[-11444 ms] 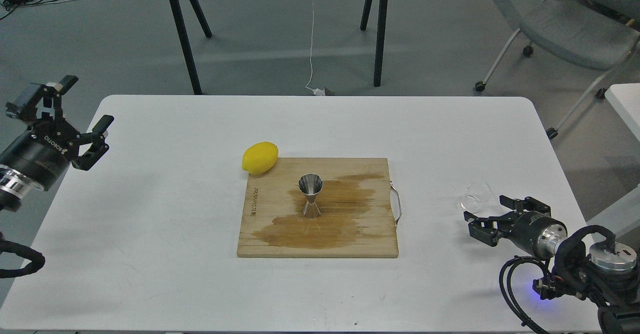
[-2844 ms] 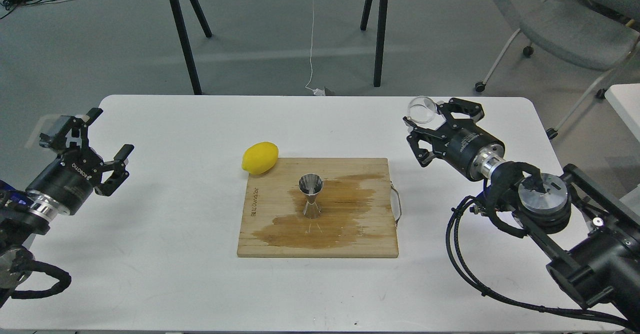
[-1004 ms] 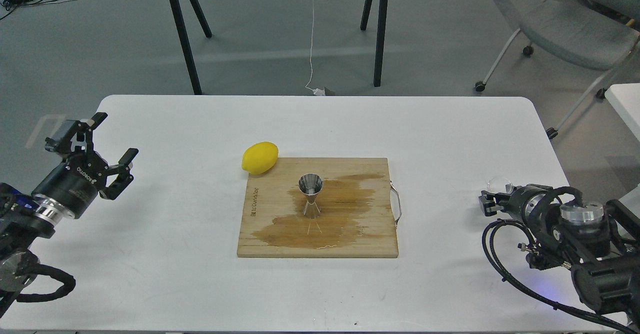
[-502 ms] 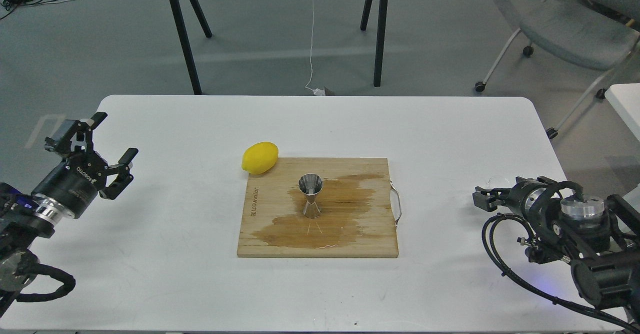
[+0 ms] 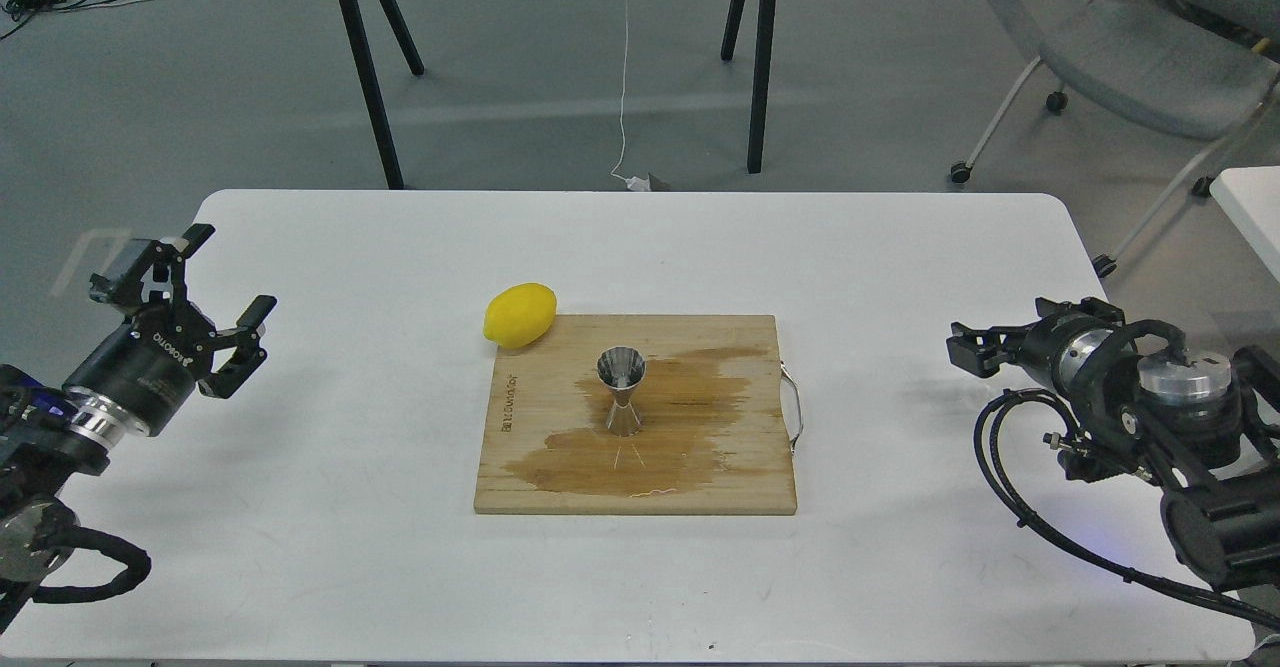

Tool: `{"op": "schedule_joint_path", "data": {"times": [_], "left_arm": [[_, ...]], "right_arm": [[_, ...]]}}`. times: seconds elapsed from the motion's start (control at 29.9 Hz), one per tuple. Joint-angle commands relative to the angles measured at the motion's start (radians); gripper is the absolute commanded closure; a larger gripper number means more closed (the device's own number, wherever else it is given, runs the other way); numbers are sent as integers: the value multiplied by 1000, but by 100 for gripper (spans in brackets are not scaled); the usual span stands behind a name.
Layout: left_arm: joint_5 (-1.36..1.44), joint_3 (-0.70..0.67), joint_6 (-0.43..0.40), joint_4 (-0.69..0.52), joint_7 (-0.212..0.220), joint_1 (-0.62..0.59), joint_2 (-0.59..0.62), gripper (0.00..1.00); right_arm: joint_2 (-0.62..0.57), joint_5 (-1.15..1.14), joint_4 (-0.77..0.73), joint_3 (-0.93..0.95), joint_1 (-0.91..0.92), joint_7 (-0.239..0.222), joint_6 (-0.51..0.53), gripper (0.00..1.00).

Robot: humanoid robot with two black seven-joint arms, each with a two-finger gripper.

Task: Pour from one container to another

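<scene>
The steel jigger (image 5: 621, 390) stands upright in the middle of the wooden cutting board (image 5: 745, 482), on a dark wet stain. No clear glass tumbler shows in the head view; it may be hidden behind my right arm. My right gripper (image 5: 962, 345) hovers over the table's right side, well clear of the board, pointing left. It is dark and seen at a slant, with its fingers open. At the table's left edge my left gripper (image 5: 228, 272) stands open with nothing between its fingers.
A yellow lemon (image 5: 520, 315) lies at the board's far left corner. The board has a metal handle (image 5: 795, 407) on its right side. Beyond the white table (image 5: 400, 567) are black table legs and a grey wheeled chair (image 5: 1150, 62).
Over the last second my right gripper rose slightly and moved away from the spot where the tumbler last showed; the glass is no longer visible. The left arm, jigger and lemon stayed still.
</scene>
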Motion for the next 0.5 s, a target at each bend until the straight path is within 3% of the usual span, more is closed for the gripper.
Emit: {"op": "schedule_joint_path", "data": {"times": [0.0, 0.03, 0.1, 0.23, 0.33, 0.37, 0.47], "left_arm": [[-1, -2, 0, 0, 0, -1, 0, 1], [-1, -2, 0, 0, 0, -1, 1, 1], [-1, -5, 0, 0, 0, -3, 1, 1], [-3, -9, 0, 0, 0, -7, 3, 1], [-4, -12, 0, -9, 0, -10, 8, 1], [-6, -17, 0, -17, 0, -12, 12, 1], [-9, -50, 0, -29, 0, -15, 23, 1]], "right_arm": [[-79, -103, 143, -9, 10, -2, 0, 1], [-97, -148, 168, -11, 9, -2, 0, 1], [-119, -217, 183, -11, 9, -3, 138, 1], [-127, -263, 139, -8, 7, -40, 529, 1], [-122, -267, -5, -19, 3, -84, 912, 1], [-119, -265, -51, -26, 9, -91, 977, 1], [-114, -265, -127, -68, 25, -91, 977, 1]]}}
